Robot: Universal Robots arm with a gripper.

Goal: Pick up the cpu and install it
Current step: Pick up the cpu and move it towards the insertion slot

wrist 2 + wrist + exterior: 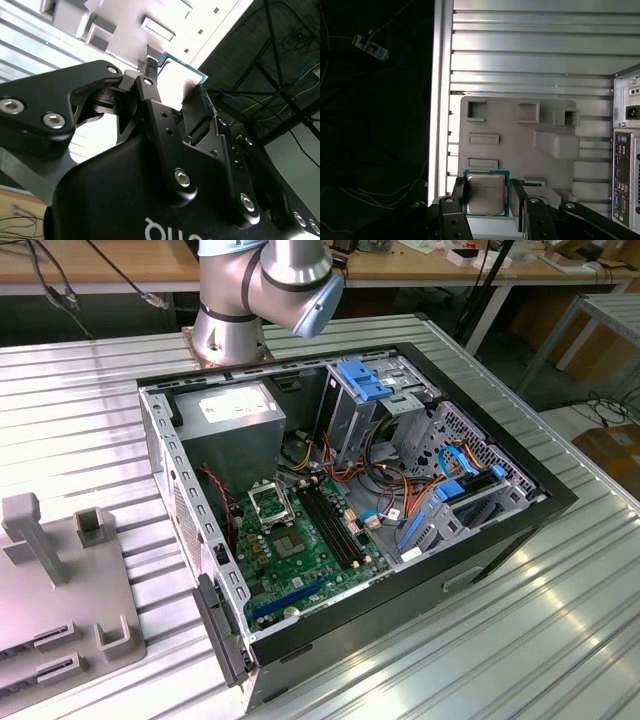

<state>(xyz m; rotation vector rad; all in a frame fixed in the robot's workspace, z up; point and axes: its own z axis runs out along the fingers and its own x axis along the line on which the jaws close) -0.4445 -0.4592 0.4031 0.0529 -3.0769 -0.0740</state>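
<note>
- One tool [488,191]: its two black fingers [458,188] clamp opposite edges of the one cpu [486,193], held up clear of everything below.
- The cpu's silvery face carries faint print that I cannot read, and its rim looks teal in both wrist views.
- Beyond it lies one grey tray [520,150] with slots and raised blocks, on the ribbed metal counter [520,50].
- Beside the tray is one open case [480,540], holding one green motherboard [300,560] with one square socket [270,504].
</note>
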